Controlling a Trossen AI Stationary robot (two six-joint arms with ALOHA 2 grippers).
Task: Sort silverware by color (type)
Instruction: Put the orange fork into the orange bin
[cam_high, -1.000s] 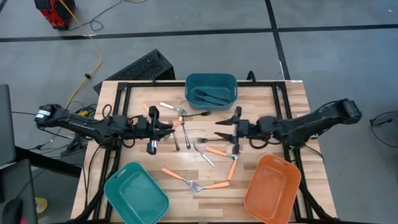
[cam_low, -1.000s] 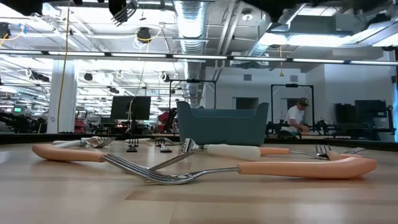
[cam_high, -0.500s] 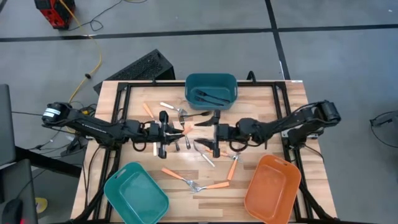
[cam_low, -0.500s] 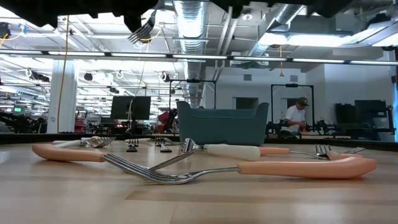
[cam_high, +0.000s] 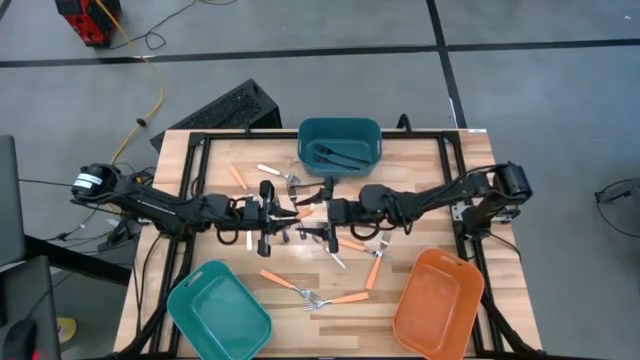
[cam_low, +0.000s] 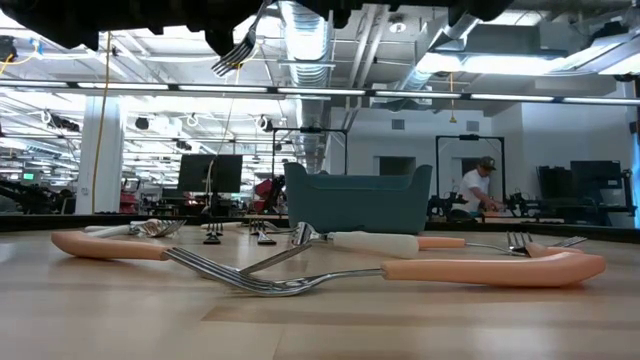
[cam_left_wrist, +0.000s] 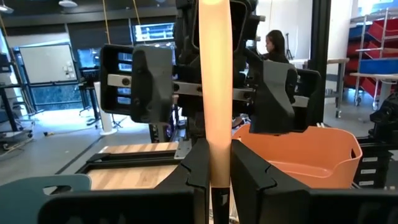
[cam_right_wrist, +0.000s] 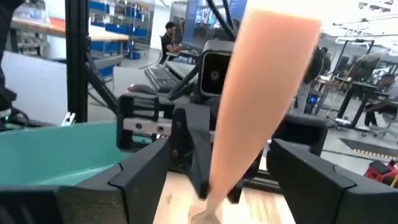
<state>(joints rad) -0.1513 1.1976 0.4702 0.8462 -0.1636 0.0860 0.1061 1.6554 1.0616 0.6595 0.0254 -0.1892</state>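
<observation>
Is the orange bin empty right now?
Yes, the orange bin shows only its bare floor from above, with no silverware in it.

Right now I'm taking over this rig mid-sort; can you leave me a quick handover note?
Left gripper: shut on an orange-handled fork, held up over mid-table.
Right gripper: open, fingers either side of that fork's handle, not gripping.
Done: dark cutlery lies in the dark teal bin.
Left: orange bin and light teal bin are empty; other forks lie scattered on the table.

Crossed orange-handled forks (cam_low: 330, 272) on table (cam_low: 320, 325)
</observation>
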